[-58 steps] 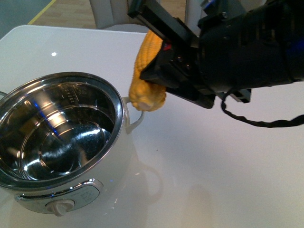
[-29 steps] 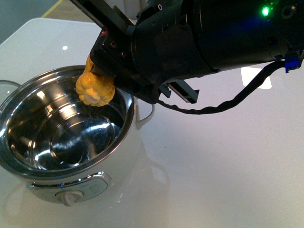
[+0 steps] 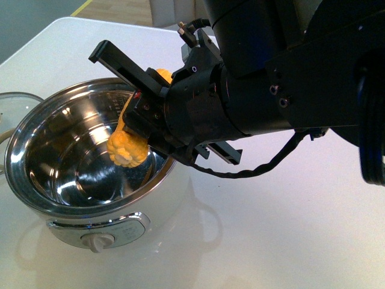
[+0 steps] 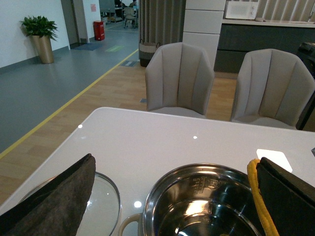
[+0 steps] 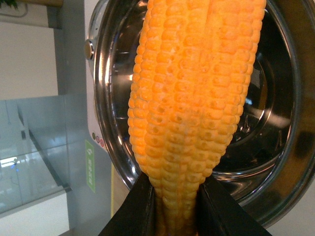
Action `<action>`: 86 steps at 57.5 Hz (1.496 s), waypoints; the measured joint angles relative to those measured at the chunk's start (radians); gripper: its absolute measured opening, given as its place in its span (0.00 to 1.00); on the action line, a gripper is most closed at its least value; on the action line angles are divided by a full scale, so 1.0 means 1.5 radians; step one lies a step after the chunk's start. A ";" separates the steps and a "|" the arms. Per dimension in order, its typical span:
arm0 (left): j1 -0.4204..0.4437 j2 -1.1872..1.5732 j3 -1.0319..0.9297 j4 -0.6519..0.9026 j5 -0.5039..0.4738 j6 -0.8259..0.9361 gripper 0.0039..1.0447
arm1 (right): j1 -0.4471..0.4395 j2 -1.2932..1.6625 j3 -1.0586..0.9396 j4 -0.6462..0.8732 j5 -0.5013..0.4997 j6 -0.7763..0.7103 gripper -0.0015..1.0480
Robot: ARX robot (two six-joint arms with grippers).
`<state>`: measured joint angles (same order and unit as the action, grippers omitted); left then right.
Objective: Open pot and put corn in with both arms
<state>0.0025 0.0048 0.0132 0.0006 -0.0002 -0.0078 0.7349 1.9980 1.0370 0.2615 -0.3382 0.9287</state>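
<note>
Right gripper [image 3: 141, 111] is clamping the corn [image 3: 127, 147], holding it tilted, lower end inside the open pot [image 3: 90, 208] at centre left of the front view. Left gripper [image 4: 174, 162] is hovering with fingers apart.

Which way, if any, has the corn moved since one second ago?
Yes. The corn moved downward, further into the open pot.
</note>
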 joint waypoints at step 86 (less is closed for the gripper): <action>0.000 0.000 0.000 0.000 0.000 0.000 0.94 | -0.349 -0.438 -0.244 -0.139 0.115 -0.191 0.92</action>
<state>0.0025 0.0048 0.0132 0.0006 -0.0002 -0.0078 0.2108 1.3407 0.6716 0.0528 -0.1661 0.6426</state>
